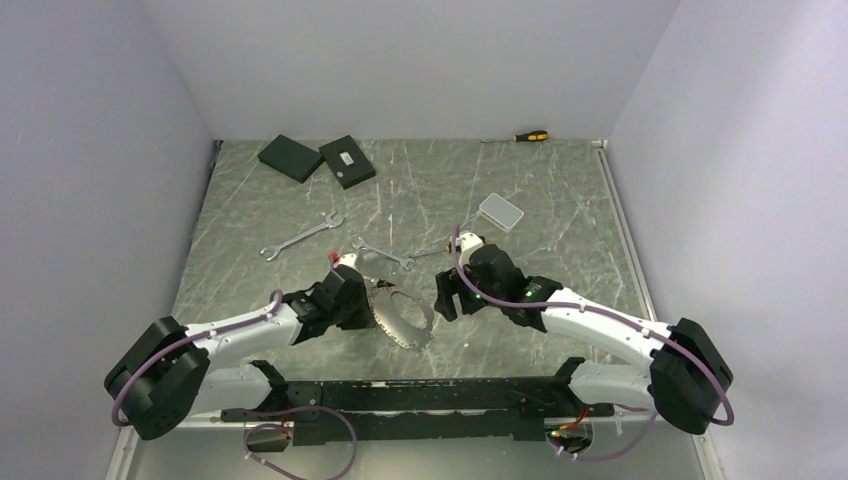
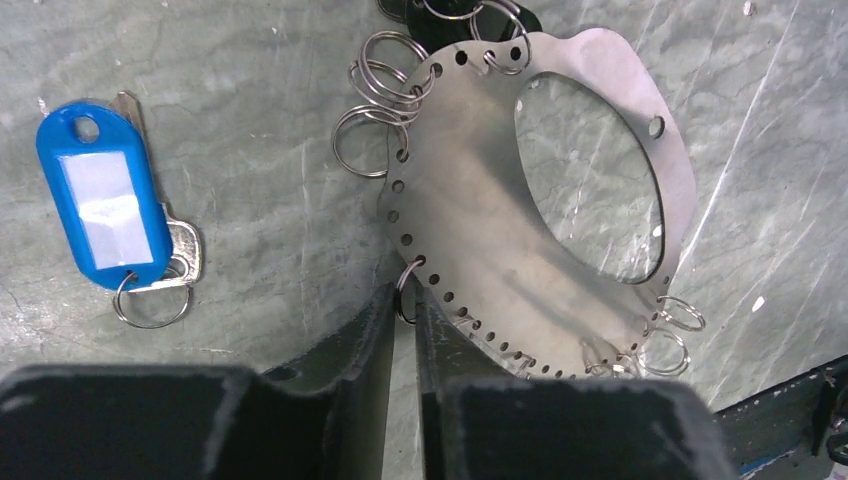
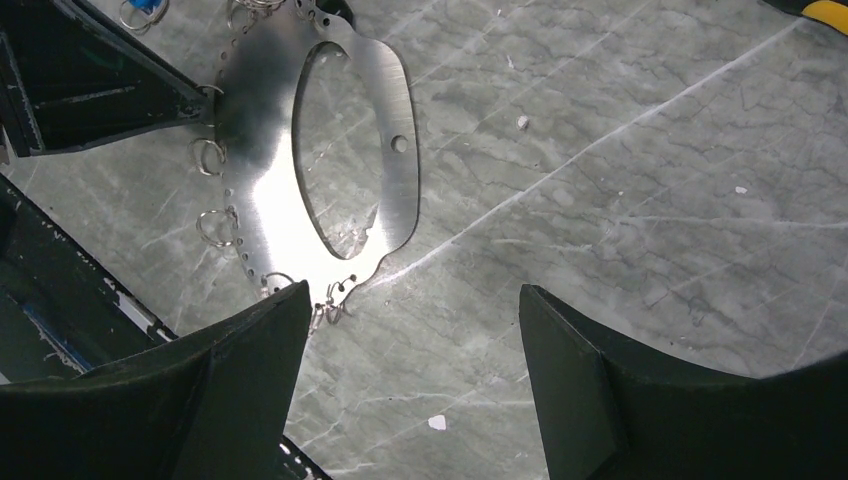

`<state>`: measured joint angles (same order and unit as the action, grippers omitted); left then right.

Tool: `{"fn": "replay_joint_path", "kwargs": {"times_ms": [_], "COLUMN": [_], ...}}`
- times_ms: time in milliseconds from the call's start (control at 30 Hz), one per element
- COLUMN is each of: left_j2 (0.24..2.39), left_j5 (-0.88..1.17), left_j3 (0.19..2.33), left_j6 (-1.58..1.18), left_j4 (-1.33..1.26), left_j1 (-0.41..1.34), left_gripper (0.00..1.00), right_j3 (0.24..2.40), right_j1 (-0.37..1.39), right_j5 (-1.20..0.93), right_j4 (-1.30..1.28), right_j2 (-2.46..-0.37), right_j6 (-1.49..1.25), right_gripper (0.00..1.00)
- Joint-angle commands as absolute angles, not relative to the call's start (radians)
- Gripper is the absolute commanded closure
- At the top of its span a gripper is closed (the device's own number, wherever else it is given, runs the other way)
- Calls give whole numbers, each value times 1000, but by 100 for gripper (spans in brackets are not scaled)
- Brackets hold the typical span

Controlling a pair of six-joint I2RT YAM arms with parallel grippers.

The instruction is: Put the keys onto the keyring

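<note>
A flat steel plate (image 2: 470, 200) with an oval hole and a row of small holes along its edge lies on the table between the arms (image 1: 420, 335). Several small split keyrings hang from those holes. My left gripper (image 2: 405, 295) is narrowed on one keyring (image 2: 402, 275) at the plate's near edge; the ring sits pinched between the fingertips. A silver key with a blue tag (image 2: 100, 200) on its own small ring lies left of the plate, apart from it. My right gripper (image 3: 415, 295) hovers open over bare table just right of the plate (image 3: 260, 200), holding nothing.
Two silver spanners (image 1: 300, 237) (image 1: 383, 253) lie beyond the grippers. Two black boxes (image 1: 290, 157) (image 1: 347, 161) sit at the back left, a white box (image 1: 501, 211) at mid right, and a yellow-and-black screwdriver (image 1: 530, 135) by the back wall.
</note>
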<state>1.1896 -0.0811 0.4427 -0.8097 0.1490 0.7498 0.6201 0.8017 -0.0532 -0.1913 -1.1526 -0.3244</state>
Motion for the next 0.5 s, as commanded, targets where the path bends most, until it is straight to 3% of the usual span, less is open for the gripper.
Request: {"fn": "replay_joint_path", "kwargs": {"times_ms": [0,133,467], "left_j2": [1154,1128,1058], "left_j5": [-55,-57,-68], "left_j3": [432,443,551], "left_j6": [-811,-777,-586], "left_j4": [124,140,262], "left_j1": [752,752,753], "left_gripper": [86,100,100], "right_j3": [660,660,648], "right_j1": [801,802,802], "right_j5": [-46,-48,-59], "right_j4": [-180,-181,-146], "right_j2": [-1157,-1155,-1128], "right_j6": [-314,-315,-285], "right_gripper": [20,20,20]}}
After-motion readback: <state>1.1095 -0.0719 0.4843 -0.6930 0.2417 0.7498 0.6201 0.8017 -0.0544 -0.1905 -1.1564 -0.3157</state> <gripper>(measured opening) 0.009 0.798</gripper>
